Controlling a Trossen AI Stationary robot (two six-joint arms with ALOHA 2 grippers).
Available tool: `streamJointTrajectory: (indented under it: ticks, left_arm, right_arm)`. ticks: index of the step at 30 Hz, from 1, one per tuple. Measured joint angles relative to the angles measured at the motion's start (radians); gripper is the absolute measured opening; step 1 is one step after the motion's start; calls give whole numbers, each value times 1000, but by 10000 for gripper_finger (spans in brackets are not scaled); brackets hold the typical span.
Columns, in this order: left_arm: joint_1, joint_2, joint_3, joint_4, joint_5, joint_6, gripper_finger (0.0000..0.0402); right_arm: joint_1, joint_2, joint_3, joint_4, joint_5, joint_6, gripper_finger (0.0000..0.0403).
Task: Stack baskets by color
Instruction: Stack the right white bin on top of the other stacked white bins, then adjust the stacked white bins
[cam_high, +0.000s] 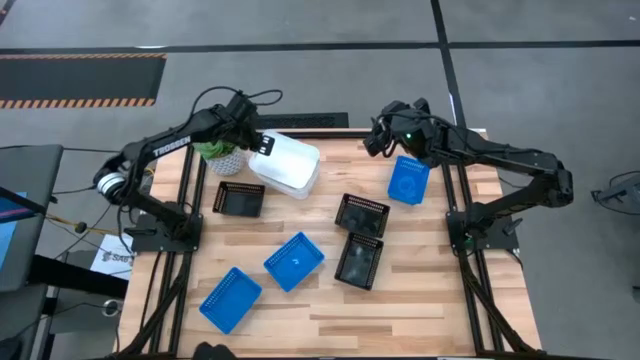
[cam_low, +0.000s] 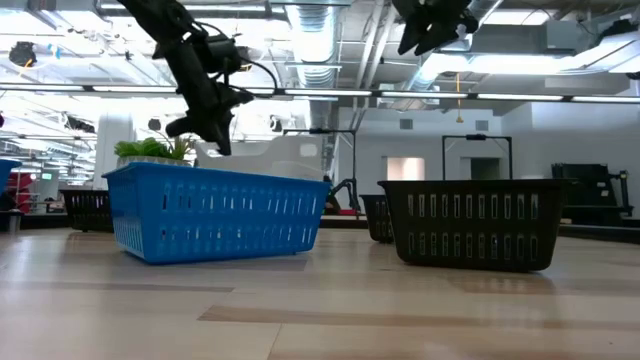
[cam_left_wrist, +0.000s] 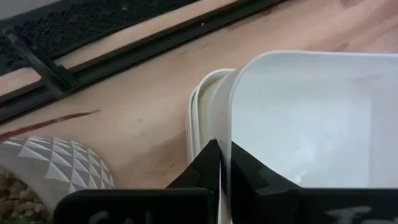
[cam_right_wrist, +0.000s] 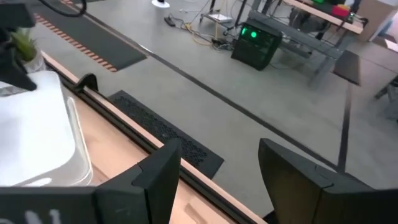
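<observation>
My left gripper (cam_left_wrist: 221, 163) is pinched shut on the rim of a solid white shallow plastic basket (cam_high: 290, 158) at the far left of the pale wooden slatted table (cam_high: 420, 300). The left wrist view shows my dark fingers closed on the thin wall of the top white basket, with the rims of more white baskets nested just under it (cam_left_wrist: 198, 115) — how many I cannot tell.

The white stack sits just beside the small green potted plant in its faceted white pot (cam_high: 218, 153).

My right gripper (cam_right_wrist: 217, 168) hangs above the far right edge of the table with its fingers spread wide and nothing between them; beyond them I see grey floor with lab equipment, the table's far edge, and the white stack and plant at the left.

Below my right arm lies one bright blue plastic basket (cam_high: 408, 180), tilted, near the far right corner. Two more blue baskets sit toward the near left: one (cam_high: 294, 261) mid-table, the other (cam_high: 230, 298) near the front edge — close, not touching.

Three black baskets with slotted sides stand single: one (cam_high: 240, 198) just near of the white stack, two (cam_high: 362, 214) (cam_high: 359, 259) at centre, close together.

In the low view a blue basket (cam_low: 215, 212) and a black one (cam_low: 475, 222) stand nearest the camera.
</observation>
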Motion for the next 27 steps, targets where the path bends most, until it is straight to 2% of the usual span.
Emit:
streamJointTrajectory:
  ticks: [4, 10, 14, 22, 27]
  left_arm:
    - [0, 13, 0, -12, 5, 18, 0]
    - [-1, 12, 0, -19, -66, 37, 20]
    - [-2, 12, 0, -12, -74, 76, 71]
    - [-3, 12, 10, -20, -42, 81, 203]
    - [-3, 11, 78, -50, -33, 105, 242]
  right_arm:
    - [1, 0, 0, 1, 1, -1, 239]
    - [1, 1, 0, -6, 1, -1, 239]
    - [1, 1, 0, -8, 1, -1, 239]
    - [1, 1, 0, -16, 0, -1, 239]
    - [1, 1, 0, -30, -1, 0, 239]
